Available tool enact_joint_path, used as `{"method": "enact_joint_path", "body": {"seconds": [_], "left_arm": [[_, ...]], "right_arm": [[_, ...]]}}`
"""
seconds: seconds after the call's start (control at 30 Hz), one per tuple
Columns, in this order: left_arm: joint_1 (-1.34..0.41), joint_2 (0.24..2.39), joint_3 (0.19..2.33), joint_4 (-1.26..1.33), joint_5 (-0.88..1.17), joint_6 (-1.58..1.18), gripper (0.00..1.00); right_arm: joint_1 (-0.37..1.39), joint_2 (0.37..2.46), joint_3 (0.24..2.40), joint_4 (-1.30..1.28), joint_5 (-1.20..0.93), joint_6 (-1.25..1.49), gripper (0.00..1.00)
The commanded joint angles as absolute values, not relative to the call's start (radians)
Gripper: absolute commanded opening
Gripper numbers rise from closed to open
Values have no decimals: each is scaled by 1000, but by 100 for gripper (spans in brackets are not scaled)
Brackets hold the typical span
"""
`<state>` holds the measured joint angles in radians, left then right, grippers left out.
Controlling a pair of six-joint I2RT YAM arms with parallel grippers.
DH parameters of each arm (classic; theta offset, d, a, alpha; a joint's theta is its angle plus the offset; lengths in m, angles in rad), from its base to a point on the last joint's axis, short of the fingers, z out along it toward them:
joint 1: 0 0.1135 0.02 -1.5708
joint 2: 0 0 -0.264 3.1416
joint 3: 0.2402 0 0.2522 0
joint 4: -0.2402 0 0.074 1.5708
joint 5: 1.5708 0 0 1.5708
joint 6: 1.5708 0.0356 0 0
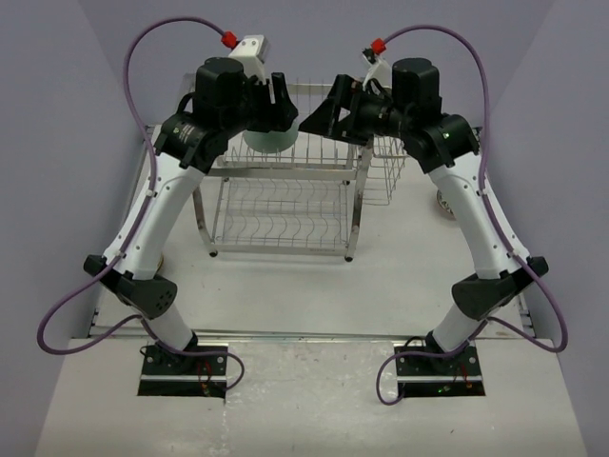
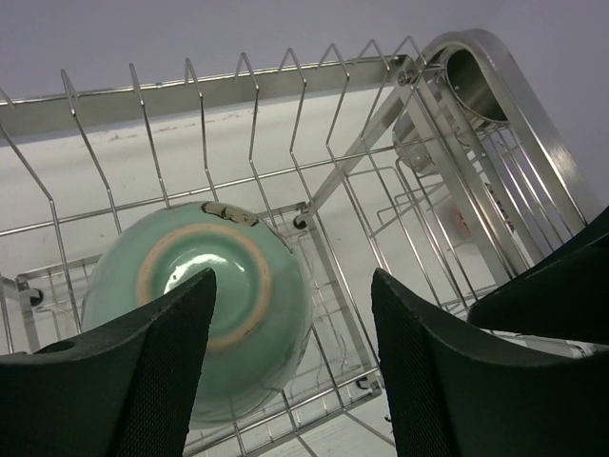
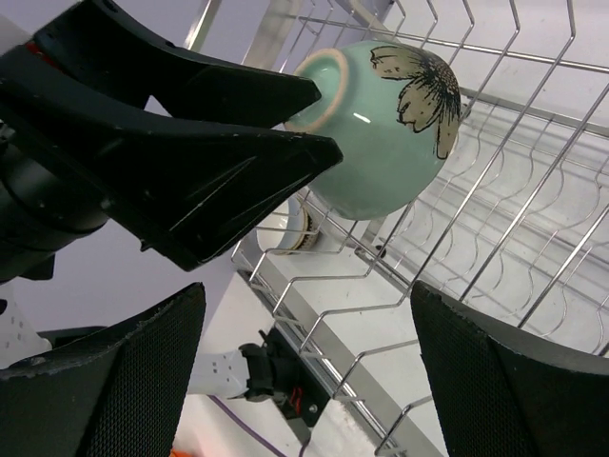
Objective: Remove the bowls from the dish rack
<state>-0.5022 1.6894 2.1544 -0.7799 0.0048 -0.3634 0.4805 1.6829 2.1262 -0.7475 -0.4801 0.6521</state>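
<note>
Left pincer [image 2: 293,281] just above green bowl [image 2: 243,286]

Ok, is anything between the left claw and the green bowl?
Nothing visible. The open left claw sits right by the bowl, which leans among the rack's upright wires with its foot toward the claw. The right claw, also open, is close beside but not between them.

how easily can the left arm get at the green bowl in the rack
Likely yes: the left gripper is open just above the green bowl, its foot facing it, no dish rack wire between them.
</note>
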Motion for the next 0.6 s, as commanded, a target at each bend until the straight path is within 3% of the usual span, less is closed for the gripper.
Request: {"method": "enact_joint_path", "body": {"seconds": [0.0,0.17,0.57], "left_arm": [[-514,1700,2183,-816,-95,-310,68],[-518,1686,2183,-830,-196,-314,69],[-522,1666,2198,-791,-222,-288,73]], "right_arm": [[466,1618,2123,-721,-466,655,89],[453,1606,2099,-719,-476,653,89],[446,1611,2099,-707,-491,663,89]]}}
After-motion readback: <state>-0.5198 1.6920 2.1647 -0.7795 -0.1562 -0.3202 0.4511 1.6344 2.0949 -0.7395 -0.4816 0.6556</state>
